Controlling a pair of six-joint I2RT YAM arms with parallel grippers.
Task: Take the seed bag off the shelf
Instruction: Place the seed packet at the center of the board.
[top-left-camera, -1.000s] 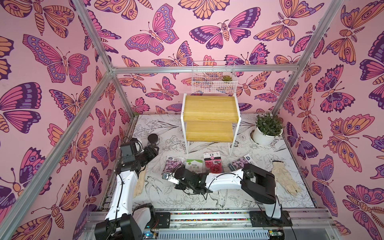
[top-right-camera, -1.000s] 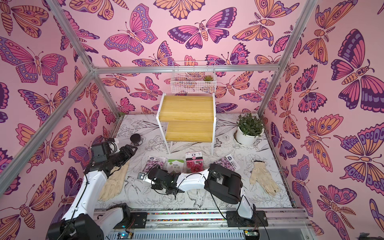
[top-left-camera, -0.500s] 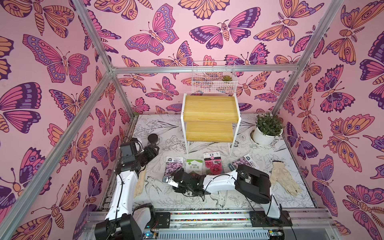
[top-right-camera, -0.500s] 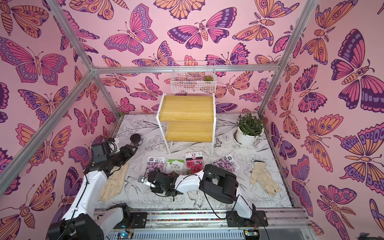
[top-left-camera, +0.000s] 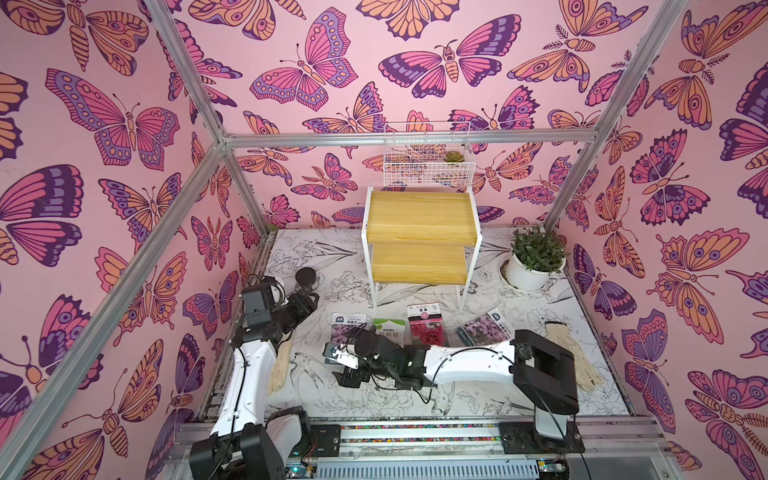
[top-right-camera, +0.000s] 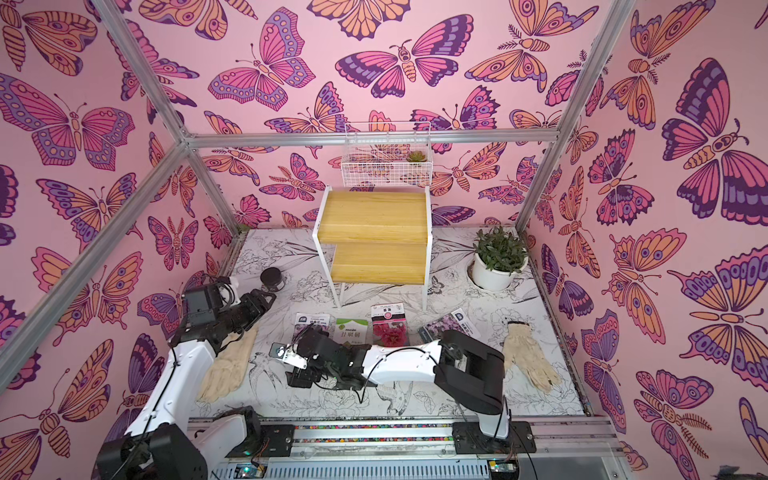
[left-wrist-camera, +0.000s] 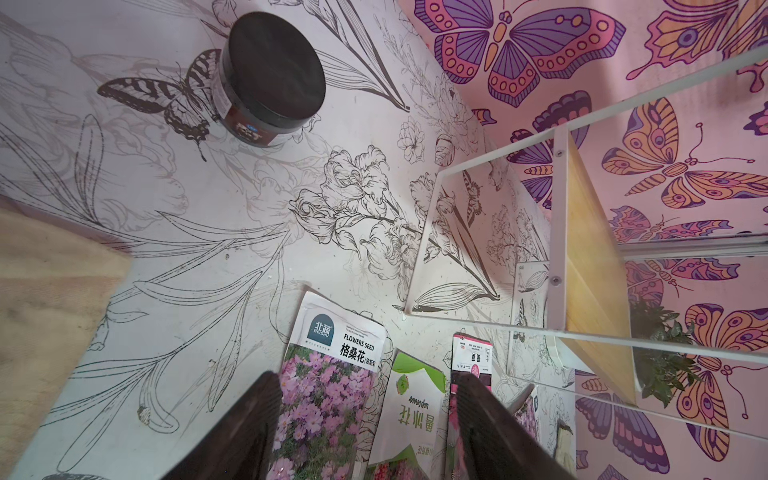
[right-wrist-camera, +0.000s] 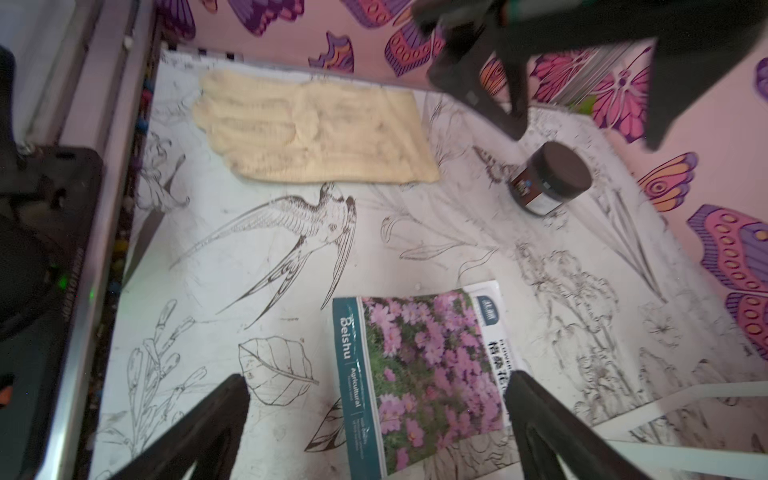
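Note:
The shelf (top-left-camera: 422, 232) (top-right-camera: 374, 237) stands at the back middle, and both of its yellow boards are bare. A pink-flower seed bag (top-left-camera: 347, 328) (top-right-camera: 311, 326) (right-wrist-camera: 428, 365) (left-wrist-camera: 332, 386) lies flat on the table in front of the shelf's left leg. Just above the bag's near end is my right gripper (top-left-camera: 347, 361) (top-right-camera: 297, 359) (right-wrist-camera: 376, 380). It is open wide, with the bag lying below the gap and touched by neither finger. My left gripper (top-left-camera: 308, 298) (top-right-camera: 259, 300) (left-wrist-camera: 368, 380) hovers further left, near the jar. Its fingers are apart and hold nothing.
Three more seed bags lie in a row: green (top-left-camera: 388, 330), red (top-left-camera: 424, 328), purple (top-left-camera: 486, 328). A black jar (top-left-camera: 306, 277) (left-wrist-camera: 270, 79) stands by the left gripper. Gloves lie at the left (top-left-camera: 280, 365) and right (top-left-camera: 573, 361). A potted plant (top-left-camera: 534, 262) and a wire basket (top-left-camera: 428, 162) are at the back.
My right gripper has gone from shut to wide open, and the pink-flower seed bag now lies free on the table. The left arm has hardly moved.

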